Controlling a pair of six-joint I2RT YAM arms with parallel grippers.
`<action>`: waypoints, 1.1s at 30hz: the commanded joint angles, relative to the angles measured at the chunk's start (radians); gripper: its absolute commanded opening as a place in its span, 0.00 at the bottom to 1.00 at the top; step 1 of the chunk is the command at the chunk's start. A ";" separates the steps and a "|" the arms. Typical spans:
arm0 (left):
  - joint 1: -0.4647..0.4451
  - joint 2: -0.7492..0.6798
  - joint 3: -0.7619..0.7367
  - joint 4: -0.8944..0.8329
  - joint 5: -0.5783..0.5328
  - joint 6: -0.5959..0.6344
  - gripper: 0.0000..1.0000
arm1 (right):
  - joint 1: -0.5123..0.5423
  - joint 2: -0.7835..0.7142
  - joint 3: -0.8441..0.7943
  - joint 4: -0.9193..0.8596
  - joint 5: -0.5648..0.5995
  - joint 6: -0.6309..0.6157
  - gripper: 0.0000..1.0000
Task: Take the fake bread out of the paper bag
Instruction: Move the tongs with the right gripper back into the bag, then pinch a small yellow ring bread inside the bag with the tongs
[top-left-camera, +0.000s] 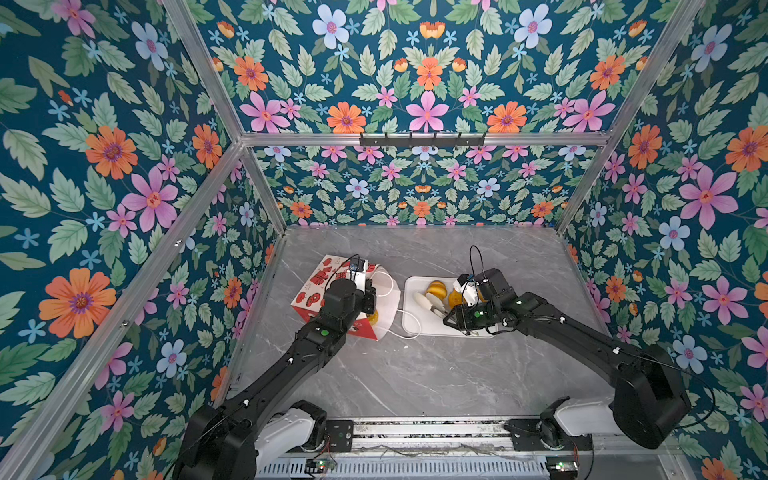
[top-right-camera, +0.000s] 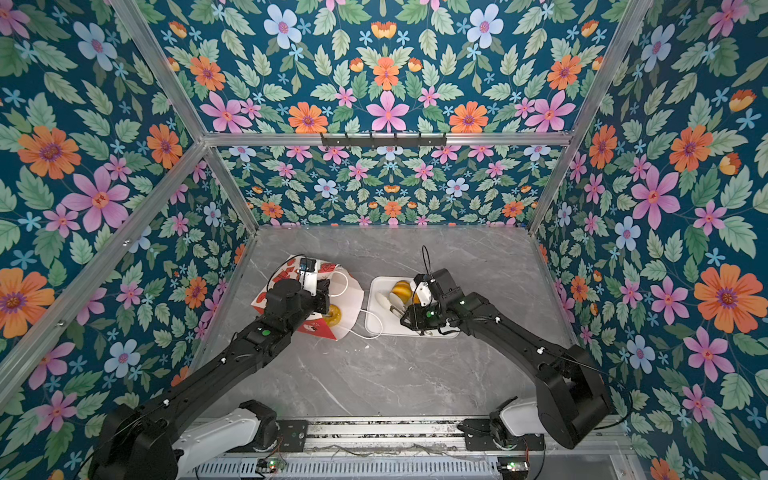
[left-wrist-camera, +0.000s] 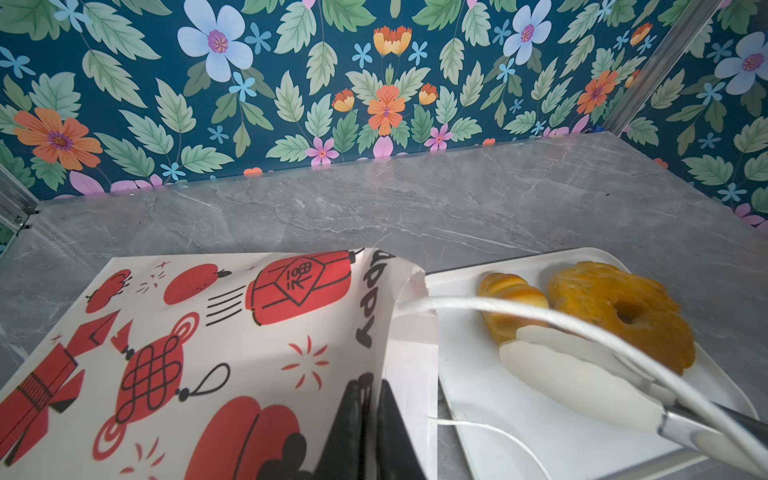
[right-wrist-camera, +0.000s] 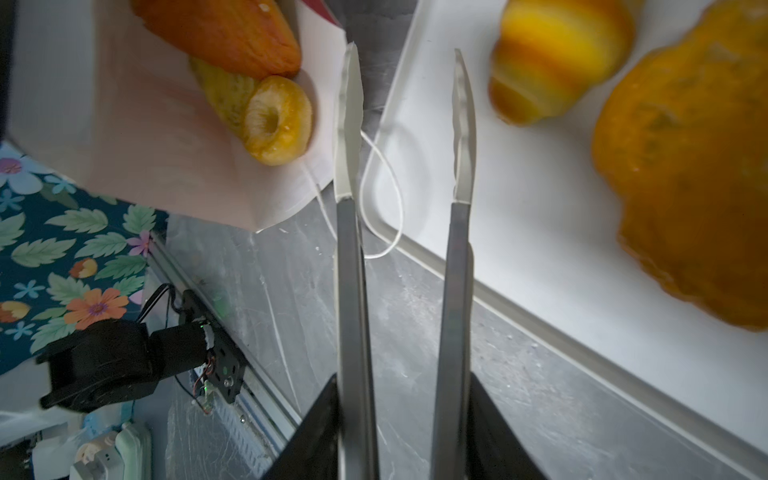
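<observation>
The paper bag (top-left-camera: 316, 286) lies on its side on the grey table (top-left-camera: 415, 374), with its mouth turned toward the white tray (top-left-camera: 415, 320) just beside it. The left gripper (left-wrist-camera: 371, 388) is closed on the bag's upper rim at the mouth: the paper edge is pinched between both black fingers, and the mouth stands open. The right gripper (right-wrist-camera: 405, 399) is clamped on a pair of metal tongs (right-wrist-camera: 351, 291). The white tips (right-wrist-camera: 348, 124) of the tongs stand apart with nothing between them, over the left part of the tray. The fake bread is divided between two locations. On the tray, a striped golden croissant (right-wrist-camera: 557, 54) and an orange-yellow ring cake (right-wrist-camera: 698, 174) lie side by side. Inside the bag, close to the mouth, three pieces lie touching: an orange bun (right-wrist-camera: 224, 33), a pale yellow-green piece (right-wrist-camera: 226, 91) and a small yellow ring (right-wrist-camera: 276, 120), the ring nearest the opening. In both top views a yellow piece shows at the bag mouth beneath the left wrist. One white cord handle (right-wrist-camera: 384, 183) loops from the bag across the table onto the tray's edge
</observation>
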 joint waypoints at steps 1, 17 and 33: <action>0.001 0.003 0.010 -0.006 0.025 0.016 0.11 | 0.040 -0.022 0.011 0.052 -0.040 -0.003 0.43; -0.001 -0.018 -0.007 0.017 0.086 0.022 0.13 | 0.136 0.258 0.084 0.235 -0.201 0.099 0.43; -0.002 -0.023 -0.022 0.032 0.090 0.025 0.13 | 0.143 0.420 0.163 0.258 -0.273 0.123 0.44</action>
